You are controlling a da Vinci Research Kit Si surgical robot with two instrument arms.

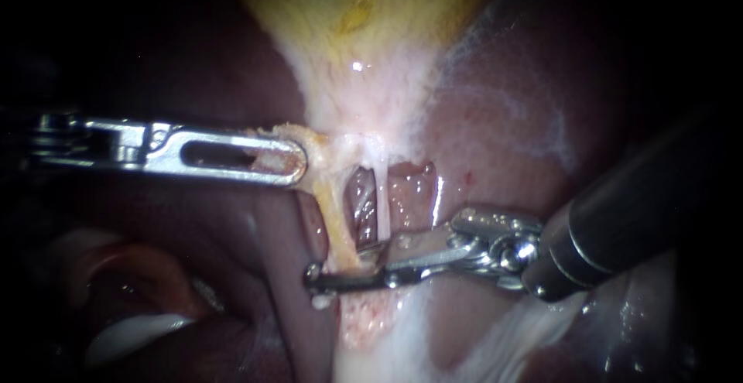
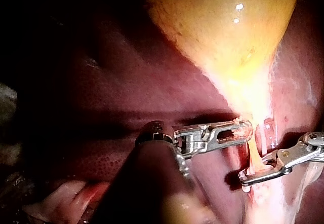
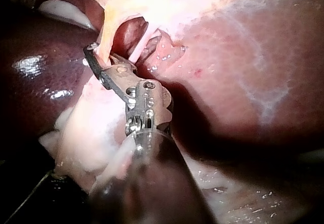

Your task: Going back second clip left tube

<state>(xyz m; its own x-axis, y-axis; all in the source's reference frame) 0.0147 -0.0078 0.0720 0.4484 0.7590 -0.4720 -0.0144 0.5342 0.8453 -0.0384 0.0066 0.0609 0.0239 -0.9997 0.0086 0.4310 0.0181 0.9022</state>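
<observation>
While your left instrument (image 1: 296, 162) pinched the gallbladder (image 1: 356, 11) at its neck, your right instrument (image 1: 338, 267) held parted jaws around the left tube (image 1: 333, 213), which looked soft, tear-prone and best held mid-length.

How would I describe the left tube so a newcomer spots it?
Below the yellow gallbladder, its pale neck splits into two strands. The left tube is the thicker, yellowish one running between the open jaws of my right instrument; its neighbour is thin and white.
</observation>
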